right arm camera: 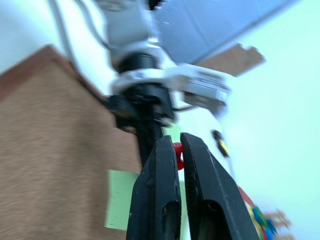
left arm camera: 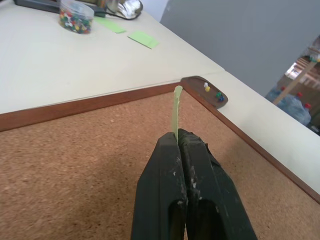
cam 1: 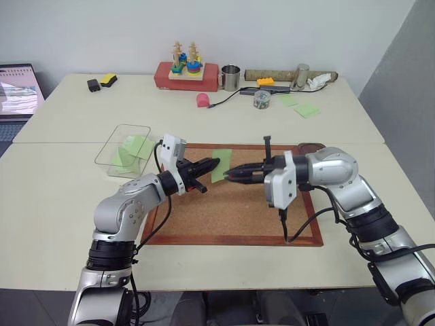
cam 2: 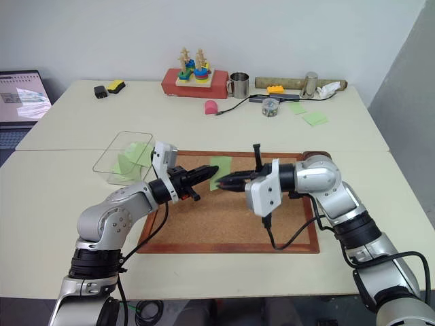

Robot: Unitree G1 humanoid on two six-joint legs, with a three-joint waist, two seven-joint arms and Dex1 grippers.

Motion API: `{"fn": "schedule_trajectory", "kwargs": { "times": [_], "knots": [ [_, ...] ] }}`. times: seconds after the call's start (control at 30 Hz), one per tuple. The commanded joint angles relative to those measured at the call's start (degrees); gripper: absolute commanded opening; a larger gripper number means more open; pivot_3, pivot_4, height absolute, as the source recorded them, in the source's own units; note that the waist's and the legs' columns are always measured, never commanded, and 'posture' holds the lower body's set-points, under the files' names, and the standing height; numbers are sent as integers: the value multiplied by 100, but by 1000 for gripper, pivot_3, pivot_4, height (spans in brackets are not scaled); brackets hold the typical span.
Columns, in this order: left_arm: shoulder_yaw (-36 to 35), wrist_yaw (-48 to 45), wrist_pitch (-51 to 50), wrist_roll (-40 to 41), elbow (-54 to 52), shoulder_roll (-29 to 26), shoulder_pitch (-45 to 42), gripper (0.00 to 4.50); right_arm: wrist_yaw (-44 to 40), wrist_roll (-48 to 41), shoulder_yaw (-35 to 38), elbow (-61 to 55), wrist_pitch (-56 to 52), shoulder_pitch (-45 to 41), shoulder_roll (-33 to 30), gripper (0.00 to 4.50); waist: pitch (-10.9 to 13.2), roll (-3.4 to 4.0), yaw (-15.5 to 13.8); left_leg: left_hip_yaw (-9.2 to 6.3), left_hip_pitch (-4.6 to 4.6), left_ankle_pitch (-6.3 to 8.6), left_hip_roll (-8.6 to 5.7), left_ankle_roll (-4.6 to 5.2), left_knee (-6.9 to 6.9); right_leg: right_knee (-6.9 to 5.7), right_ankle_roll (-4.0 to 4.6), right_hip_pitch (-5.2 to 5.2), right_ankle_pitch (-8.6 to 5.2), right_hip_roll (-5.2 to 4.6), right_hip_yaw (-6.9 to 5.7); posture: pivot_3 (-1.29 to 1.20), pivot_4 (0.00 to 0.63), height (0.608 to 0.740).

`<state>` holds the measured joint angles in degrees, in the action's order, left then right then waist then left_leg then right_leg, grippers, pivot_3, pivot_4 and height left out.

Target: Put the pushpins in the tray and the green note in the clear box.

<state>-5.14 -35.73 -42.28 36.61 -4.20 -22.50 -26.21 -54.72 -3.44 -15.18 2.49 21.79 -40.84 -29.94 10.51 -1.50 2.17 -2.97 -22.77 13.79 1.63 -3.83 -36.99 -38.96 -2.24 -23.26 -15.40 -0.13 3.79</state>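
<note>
From the side, the left gripper pinches the green note over the corkboard. Its wrist view confirms a shut grip on the edge. The right gripper clamps a red pushpin; next, probably note to the clear box, pin to the tray

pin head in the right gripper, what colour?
Red. The pushpin sits pinched between the right gripper fingertips; the right wrist view shows it best.

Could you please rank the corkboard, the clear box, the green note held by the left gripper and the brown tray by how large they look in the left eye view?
1. corkboard
2. clear box
3. green note
4. tray, partly hidden behind the right arm, so its place against the note is unsure.
</note>
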Motion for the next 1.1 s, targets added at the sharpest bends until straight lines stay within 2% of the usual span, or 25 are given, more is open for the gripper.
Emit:
{"fn": "schedule_trajectory", "kwargs": {
  "times": [0.03,0.13,0.37,0.5,0.7,0.9,1.1],
  "knots": [
    [-247,62,-251,501,-676,78,-37,15,912,-501,947,77,-1651,206,75,0,0,0,-31,0,-1,0,0,0,-1,0,0,0,0,0,0,0,150,740],
    [-139,135,-238,452,-1012,60,-72,15,1420,-678,1451,315,-2602,378,86,0,0,-1,-62,0,-4,0,-2,0,0,1,0,0,0,-4,-1,0,150,740],
    [1323,-721,1268,-1020,-1607,-454,-171,15,2266,-875,2281,1454,-4052,454,131,0,0,0,-44,10,-1,0,-7,0,3,3,0,0,0,-3,9,0,150,740],
    [1712,-1040,2012,-1510,-1377,-454,-166,15,2694,-963,2632,2239,-4264,209,268,0,0,1,-21,17,1,0,-7,0,4,3,0,-1,0,-1,15,0,150,740],
    [1758,-1135,2219,-1666,-1181,-331,-266,15,2726,-1089,2745,2709,-4368,45,315,0,1,1,37,23,1,1,-3,2,6,4,-1,-3,-1,4,20,0,150,740],
    [1783,-1262,2258,-1756,-1134,-352,-161,0,2576,-1134,2807,3228,-4161,-85,252,1449,1,1,63,22,-2,1,-4,2,5,7,-1,-3,-1,4,20,0,150,740],
    [1708,-1244,2195,-1727,-1180,-329,-127,0,2448,-1099,2735,3282,-4047,-123,172,2791,1,2,79,22,-2,1,-4,2,5,7,-2,-3,-1,4,20,0,150,740]
  ]
}}
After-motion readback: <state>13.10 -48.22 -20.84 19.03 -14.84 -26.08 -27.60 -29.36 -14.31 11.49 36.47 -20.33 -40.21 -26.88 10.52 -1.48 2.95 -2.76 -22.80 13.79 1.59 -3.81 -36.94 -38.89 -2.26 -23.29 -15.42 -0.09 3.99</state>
